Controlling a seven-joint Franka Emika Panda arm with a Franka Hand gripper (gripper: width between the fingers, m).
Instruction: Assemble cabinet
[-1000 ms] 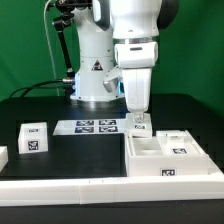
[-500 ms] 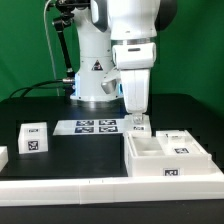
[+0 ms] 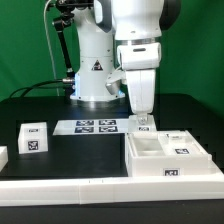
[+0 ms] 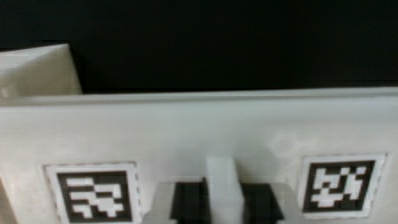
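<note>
Cabinet (image 3: 150, 170) sits near, on the exterior view's right of the worktop (image 3: 60, 108), open side up, just behind a long white bar (image 3: 80, 188) along the near edge. Its long axis runs left-right.

Gripper (image 3: 145, 122) is on a separate white tagged part, just behind the cabinet's left end, so the body lies below and nearward of it. In the wrist view the fingers (image 4: 185, 205) straddle a thin white rib. They're clamping it.

Count:
- 1 cabinet
- 1 separate white part at the gripper, with 2 tags facing the wrist view
- 1 small tagged cube (image 3: 33, 138), well apart on the left
- 1 cut-off white part (image 3: 3, 157) at the left edge
- 1 marker board (image 3: 92, 126), farther back, with 4 tags
- 1 pedestal (image 3: 95, 70), farthest
</note>
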